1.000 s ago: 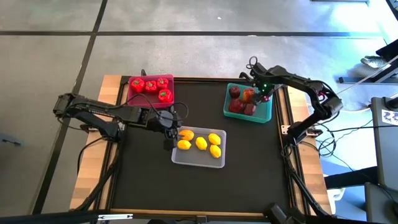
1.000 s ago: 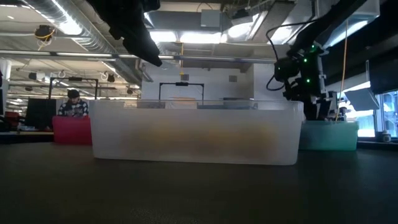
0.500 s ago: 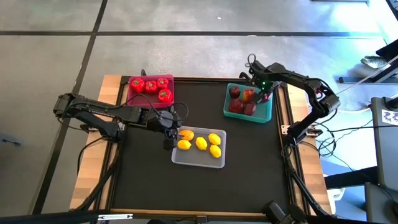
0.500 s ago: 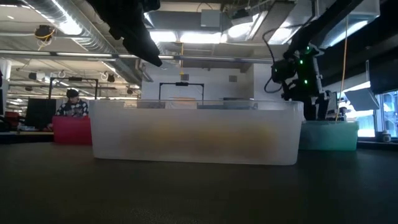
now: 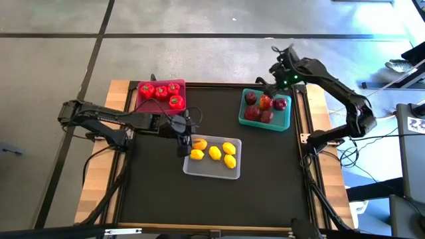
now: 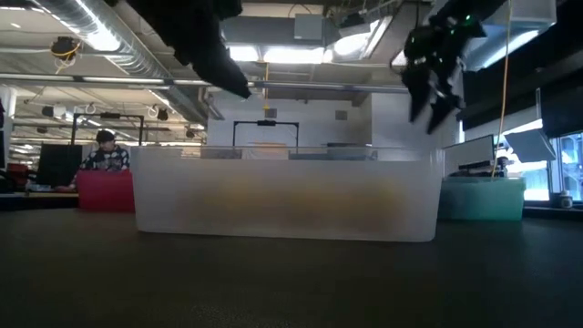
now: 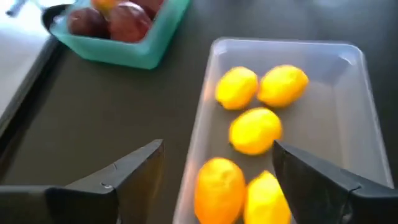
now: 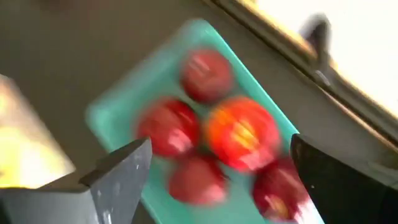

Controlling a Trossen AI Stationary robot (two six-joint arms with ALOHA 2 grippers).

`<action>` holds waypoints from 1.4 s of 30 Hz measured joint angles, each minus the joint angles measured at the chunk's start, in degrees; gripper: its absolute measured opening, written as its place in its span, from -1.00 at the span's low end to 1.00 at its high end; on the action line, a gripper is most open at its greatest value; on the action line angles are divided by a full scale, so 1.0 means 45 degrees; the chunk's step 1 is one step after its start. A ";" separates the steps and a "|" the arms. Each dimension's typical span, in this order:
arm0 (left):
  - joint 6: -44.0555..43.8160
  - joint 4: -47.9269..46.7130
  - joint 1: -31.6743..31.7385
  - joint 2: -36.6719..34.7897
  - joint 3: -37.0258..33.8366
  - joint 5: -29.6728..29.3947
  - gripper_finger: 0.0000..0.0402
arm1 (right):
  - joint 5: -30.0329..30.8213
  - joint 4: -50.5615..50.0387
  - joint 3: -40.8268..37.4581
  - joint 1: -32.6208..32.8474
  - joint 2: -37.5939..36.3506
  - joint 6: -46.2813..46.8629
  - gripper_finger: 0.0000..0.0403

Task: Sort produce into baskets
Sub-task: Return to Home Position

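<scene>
Right pincer (image 8: 217, 152) is hovering wide open and empty above teal basket (image 5: 242, 109) at counter's (image 5: 265, 179) 2 o'clock; apples (image 5: 264, 106) sitting inside. Left pincer (image 7: 217, 146), also open and empty, is hanging over white basket's (image 5: 211, 171) 9 o'clock end, lemons (image 5: 215, 153) below. Risk: left pincer pulling back too low, finger catching the wall, dragging basket and spilling lemons.

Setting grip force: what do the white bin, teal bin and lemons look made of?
White bin: translucent frosted plastic, probably; yellow shows blurred through its wall.
Teal bin: opaque plastic with a smooth, slightly glossy look, moulded rim.
Lemons: likely hard plastic or foam toys; even yellow, matte-to-satin skin, no peel texture visible. Hardness cannot be told from looks.
</scene>
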 joint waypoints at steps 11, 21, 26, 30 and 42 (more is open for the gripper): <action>0.1532 0.0946 0.2895 -0.0169 -0.1110 0.2629 -0.89 | -0.2759 0.4798 -0.0005 0.2727 -0.0380 -0.0161 0.57; 0.0212 0.6320 0.4489 -0.4421 -0.5655 0.4414 -0.97 | -0.3279 0.5298 -0.0024 0.5362 -0.0414 -0.0657 -0.92; -0.0512 0.7487 0.3976 -0.7162 -0.7745 0.2391 -0.97 | -0.3729 0.6228 -0.0024 0.5933 -0.0414 -0.0718 -0.76; -0.0981 0.7459 0.3451 -0.9090 -0.8967 0.1255 -0.99 | -0.3460 0.6252 -0.0025 0.6431 -0.0419 -0.0653 -0.70; -0.1501 0.7337 0.2782 -1.3092 -1.1241 0.1266 -0.99 | -0.3384 1.0822 -0.4898 0.7149 -0.3462 0.1100 -0.95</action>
